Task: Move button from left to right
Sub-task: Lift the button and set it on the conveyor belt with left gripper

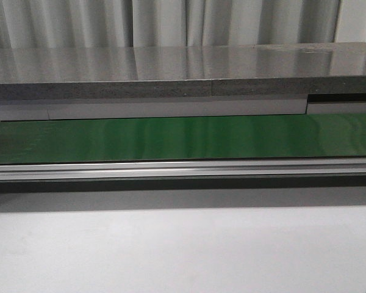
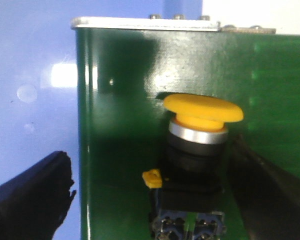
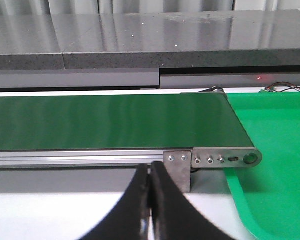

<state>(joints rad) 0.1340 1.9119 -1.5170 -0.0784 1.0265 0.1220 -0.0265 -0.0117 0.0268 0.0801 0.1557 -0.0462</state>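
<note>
The button (image 2: 202, 125) has a yellow mushroom cap, a silver ring and a black body, and rests on the green conveyor belt (image 2: 120, 150) near the belt's end. My left gripper (image 2: 155, 200) is open. One black finger (image 2: 30, 200) is well off to one side over the blue surface, and the other finger (image 2: 270, 195) is close beside the button's body. My right gripper (image 3: 151, 170) is shut and empty, in front of the conveyor's end bracket (image 3: 180, 167). The front view shows neither the button nor a gripper.
The green belt (image 1: 183, 137) runs across the front view with an aluminium rail (image 1: 183, 170) along its near side. A green tray (image 3: 275, 150) lies beyond the belt's right end. A blue surface (image 2: 30, 75) lies beside the belt's left end. A grey shelf (image 1: 171, 79) stands behind.
</note>
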